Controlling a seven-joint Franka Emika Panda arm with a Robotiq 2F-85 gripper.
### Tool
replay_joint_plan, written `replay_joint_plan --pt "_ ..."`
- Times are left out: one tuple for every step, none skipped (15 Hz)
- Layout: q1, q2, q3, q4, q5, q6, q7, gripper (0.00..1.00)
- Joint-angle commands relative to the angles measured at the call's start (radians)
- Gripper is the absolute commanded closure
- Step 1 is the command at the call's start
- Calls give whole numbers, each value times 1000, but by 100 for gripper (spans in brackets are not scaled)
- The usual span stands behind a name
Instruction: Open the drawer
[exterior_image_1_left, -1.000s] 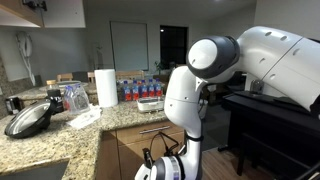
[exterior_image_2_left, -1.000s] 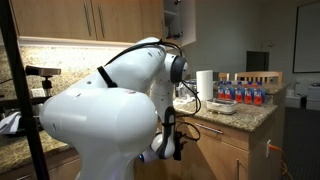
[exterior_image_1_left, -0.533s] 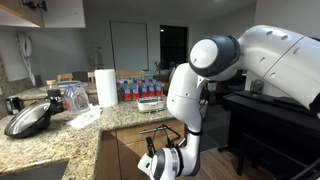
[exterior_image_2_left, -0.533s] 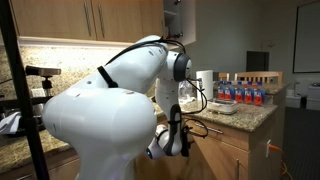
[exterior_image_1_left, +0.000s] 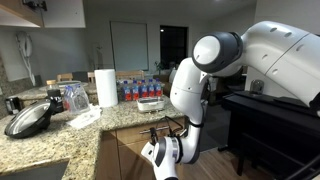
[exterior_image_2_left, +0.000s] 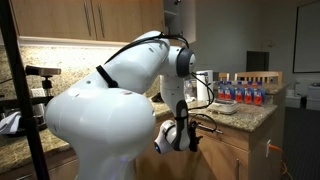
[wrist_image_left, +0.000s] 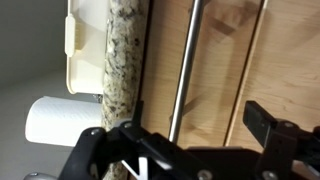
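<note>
The drawer (wrist_image_left: 215, 60) fills the wrist view as a light-brown wood front just under the granite counter edge (wrist_image_left: 122, 70). Its silver bar handle (wrist_image_left: 186, 70) runs down the picture. My gripper (wrist_image_left: 196, 125) is open, its black fingers (wrist_image_left: 268, 120) standing wide on either side of the handle's near end without touching it. In both exterior views the gripper (exterior_image_1_left: 160, 160) (exterior_image_2_left: 181, 136) hangs low in front of the cabinet, facing the drawer front (exterior_image_1_left: 135, 138). The drawer is shut; its inside is hidden.
On the counter stand a paper towel roll (exterior_image_1_left: 106, 87), several bottles (exterior_image_1_left: 140, 88), a tray (exterior_image_1_left: 150, 103) and a dark pan (exterior_image_1_left: 30, 118). A black piece of furniture (exterior_image_1_left: 270, 120) stands close behind the arm. The arm's white bulk (exterior_image_2_left: 100, 125) blocks much of an exterior view.
The jaws have gone from partly closed to wide open. The wrist has moved up and in toward the drawer front.
</note>
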Motion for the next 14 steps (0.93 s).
replay_joint_plan --pt "-22 -38 -10 0 9 55 -50 0" --pt "-27 -40 -15 7 8 70 -52 0" --pt "-31 -40 -19 15 7 83 -53 0" --pt "-37 -40 -23 25 9 100 -57 0" --pt "-41 -39 -27 35 11 115 -62 11" --pt "-45 -38 -32 43 10 127 -66 27" --pt "-49 -37 -35 51 11 140 -72 33" --pt "-51 -33 -37 64 13 150 -81 41" --pt "-55 -33 -39 70 13 159 -87 47" --pt "-57 -32 -41 75 11 165 -92 53" --pt "-58 -33 -41 76 11 173 -96 61" --pt "-57 -33 -41 74 9 178 -97 66" --pt "-56 -32 -41 73 9 183 -100 74" --pt "-55 -30 -39 70 10 186 -102 80"
